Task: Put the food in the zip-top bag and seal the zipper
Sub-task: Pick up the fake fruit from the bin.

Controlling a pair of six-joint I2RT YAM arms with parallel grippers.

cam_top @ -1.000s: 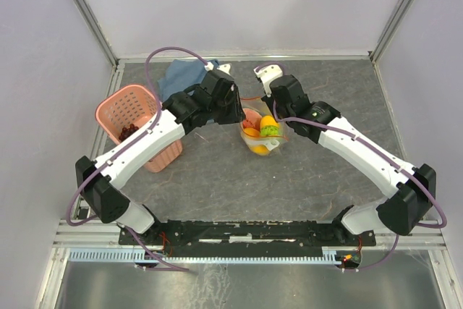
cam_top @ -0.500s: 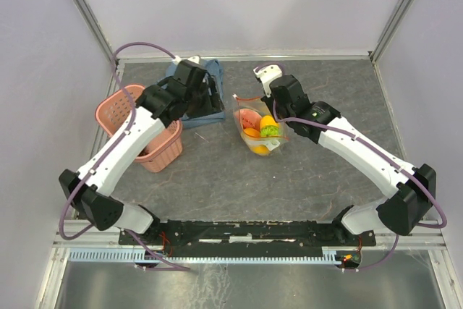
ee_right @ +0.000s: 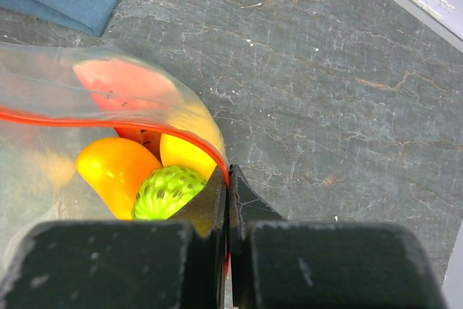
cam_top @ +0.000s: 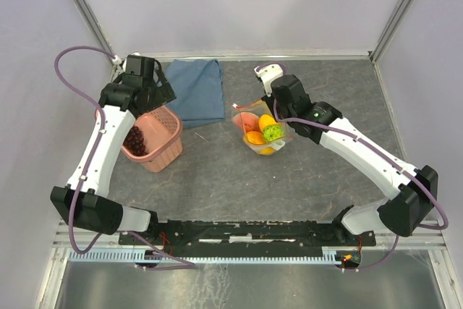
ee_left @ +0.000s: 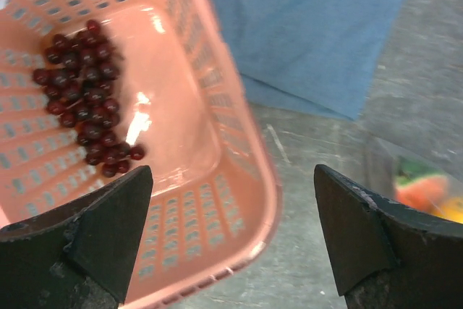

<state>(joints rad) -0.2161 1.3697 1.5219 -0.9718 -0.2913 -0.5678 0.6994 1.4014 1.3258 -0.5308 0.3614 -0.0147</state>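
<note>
The clear zip-top bag (cam_top: 262, 146) stands at mid-table with its mouth open. My right gripper (ee_right: 228, 177) is shut on the bag's right mouth edge, pinching the orange-red zipper (ee_right: 108, 122). Inside lie pieces of the food: a yellow-green bumpy ball (ee_right: 166, 189), an orange piece (ee_right: 116, 171), a yellow fruit (ee_right: 192, 151) and a pink-red piece (ee_right: 119, 85). The dark purple grape bunch (ee_left: 87, 95) lies on the bottom of the pink basket (ee_left: 269, 200). My left gripper (ee_left: 231, 211) hangs open and empty above the basket's right rim, right of the grapes.
A folded blue cloth (cam_top: 195, 90) lies at the back, between the pink basket (cam_top: 168, 151) and the bag. The basket stands near the left wall and frame post. My right gripper (cam_top: 278, 121) reaches the bag from its right side.
My left arm has swung left, away from the bag's mouth, to above the basket, and its jaws have opened wide. The right gripper has kept its pinch on the bag.
</note>
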